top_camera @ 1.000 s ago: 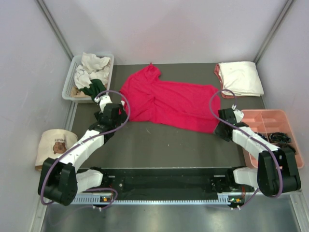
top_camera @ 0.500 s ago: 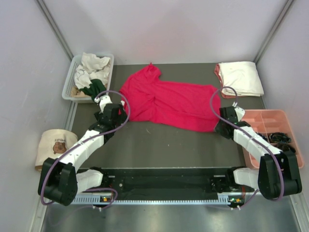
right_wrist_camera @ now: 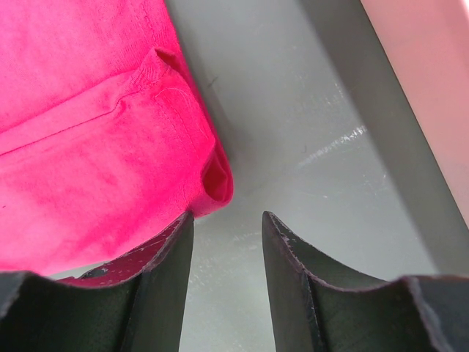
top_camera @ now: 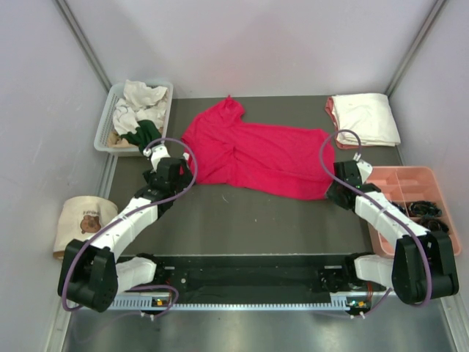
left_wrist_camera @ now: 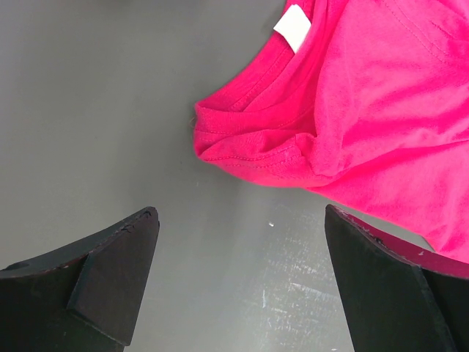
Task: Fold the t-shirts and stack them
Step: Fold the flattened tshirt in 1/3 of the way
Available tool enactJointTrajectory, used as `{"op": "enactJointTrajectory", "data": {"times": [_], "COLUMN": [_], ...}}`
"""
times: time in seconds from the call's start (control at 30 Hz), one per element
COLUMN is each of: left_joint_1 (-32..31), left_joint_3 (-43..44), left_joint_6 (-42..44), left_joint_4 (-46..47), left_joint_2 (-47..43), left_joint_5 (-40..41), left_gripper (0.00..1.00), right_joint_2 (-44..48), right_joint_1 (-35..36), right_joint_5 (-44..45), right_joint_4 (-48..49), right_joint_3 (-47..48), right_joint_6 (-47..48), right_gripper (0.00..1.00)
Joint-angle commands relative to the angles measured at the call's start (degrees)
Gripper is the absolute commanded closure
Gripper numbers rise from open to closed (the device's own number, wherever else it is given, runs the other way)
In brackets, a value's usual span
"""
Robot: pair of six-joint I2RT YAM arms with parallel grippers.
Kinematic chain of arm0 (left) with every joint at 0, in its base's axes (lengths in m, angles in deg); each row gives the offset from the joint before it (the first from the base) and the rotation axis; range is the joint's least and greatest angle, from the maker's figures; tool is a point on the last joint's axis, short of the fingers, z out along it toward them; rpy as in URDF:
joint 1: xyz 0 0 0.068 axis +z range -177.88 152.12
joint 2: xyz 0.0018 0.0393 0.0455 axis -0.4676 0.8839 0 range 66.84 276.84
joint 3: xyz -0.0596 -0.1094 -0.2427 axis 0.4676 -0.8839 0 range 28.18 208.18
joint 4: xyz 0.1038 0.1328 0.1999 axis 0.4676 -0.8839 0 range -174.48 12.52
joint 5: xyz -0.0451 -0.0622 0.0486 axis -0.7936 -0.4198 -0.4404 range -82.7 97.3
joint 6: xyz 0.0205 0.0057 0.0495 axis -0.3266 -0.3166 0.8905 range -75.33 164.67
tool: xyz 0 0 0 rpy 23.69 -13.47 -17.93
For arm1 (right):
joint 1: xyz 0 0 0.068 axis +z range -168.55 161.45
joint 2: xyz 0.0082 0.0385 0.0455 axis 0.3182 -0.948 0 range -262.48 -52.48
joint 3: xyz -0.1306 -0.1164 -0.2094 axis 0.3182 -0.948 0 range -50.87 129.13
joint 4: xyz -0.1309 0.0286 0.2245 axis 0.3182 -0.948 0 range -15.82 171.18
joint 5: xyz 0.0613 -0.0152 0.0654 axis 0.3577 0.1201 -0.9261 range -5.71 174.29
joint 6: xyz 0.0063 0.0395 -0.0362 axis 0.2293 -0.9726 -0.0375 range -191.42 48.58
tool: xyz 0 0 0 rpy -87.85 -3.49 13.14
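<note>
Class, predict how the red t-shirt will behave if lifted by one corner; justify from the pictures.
Probably floppy: the red t-shirt lies creased, and its hem corner curls over itself. Likely light, since the knit looks thin. Pushed, it should bunch rather than slide.

A plain crimson-red cloth t-shirt lies spread and rumpled mid-desk. A folded cream-white t-shirt sits far right. Crumpled white and dark green t-shirts are heaped far left.

A dark grey table sits enclosed by 3 plain pale walls under even light.
</note>
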Motion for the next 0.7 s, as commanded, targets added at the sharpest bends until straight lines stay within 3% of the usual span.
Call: {"op": "enactJointTrajectory", "data": {"times": [0.0, 0.67], "left_joint_1": [0.44, 0.97], "left_joint_3": [-0.32, -0.24], "left_joint_6": [-0.57, -0.75], "left_joint_4": [2.48, 2.92], "left_joint_2": [-0.39, 0.84], "left_joint_5": [-0.35, -1.31], "left_gripper": [0.01, 0.01], "right_joint_2": [1.58, 1.67], "right_joint_1": [-0.55, -0.55], "right_joint_5": [0.08, -0.09], "right_joint_4": [-0.25, -0.69], "right_joint_3": [2.55, 3.25], "right_joint_6": [0.64, 0.82], "right_gripper": [0.57, 0.57]}}
